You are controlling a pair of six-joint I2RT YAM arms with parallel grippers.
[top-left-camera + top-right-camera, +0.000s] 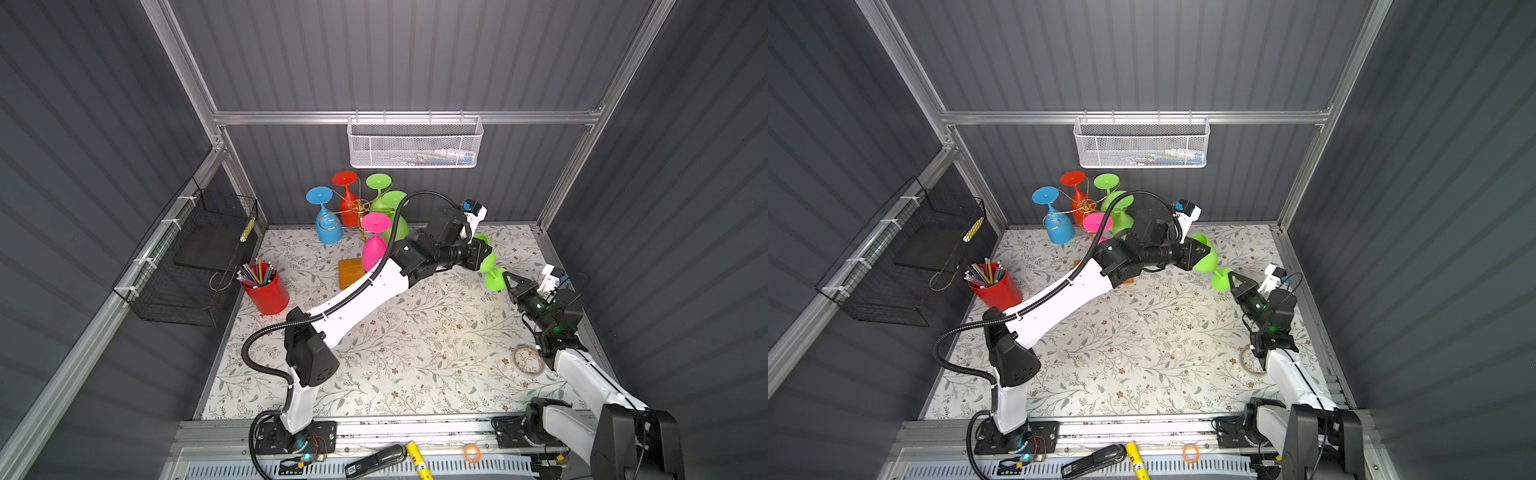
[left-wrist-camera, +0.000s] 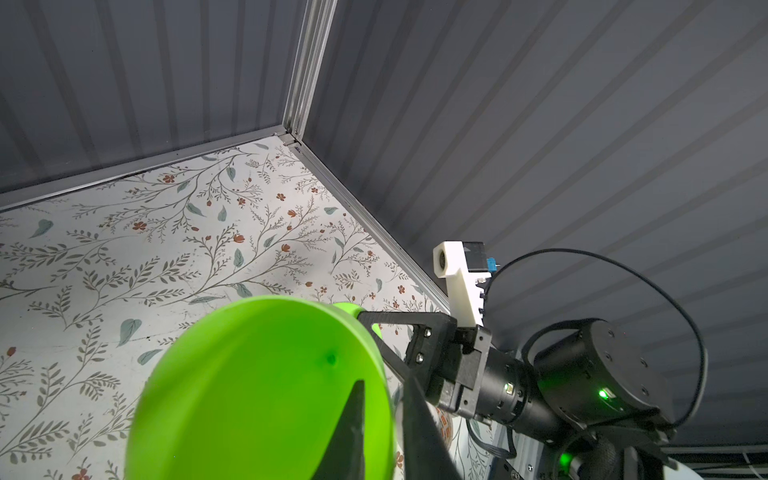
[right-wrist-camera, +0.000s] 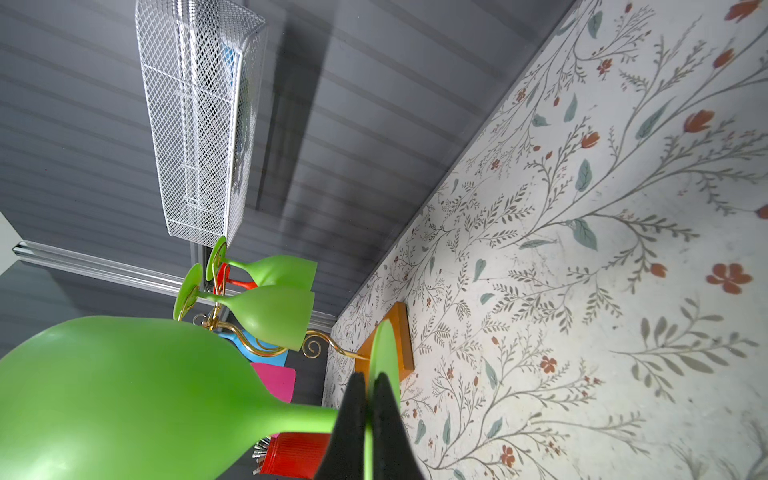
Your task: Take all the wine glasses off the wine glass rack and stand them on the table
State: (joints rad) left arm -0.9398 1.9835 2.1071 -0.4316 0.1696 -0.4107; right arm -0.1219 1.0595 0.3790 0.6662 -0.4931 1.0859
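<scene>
Floral-papered bench (image 1: pixel 415 353) lies below the green wine glass (image 1: pixel 489 262), held sideways in the air, well clear of the gold wine glass rack (image 1: pixel 359 206). Its foot is clamped in the right pincer (image 3: pixel 368 382). The left pincer (image 2: pixel 382 386) straddles the bowl's rim, but I cannot tell whether it grips. Best to firm that hold gently before freeing the foot, since the smooth bowl could slip.

No legible text; marks on stapler (image 1: pixel 380 457), glue stick (image 1: pixel 417 457) too blurred.
</scene>
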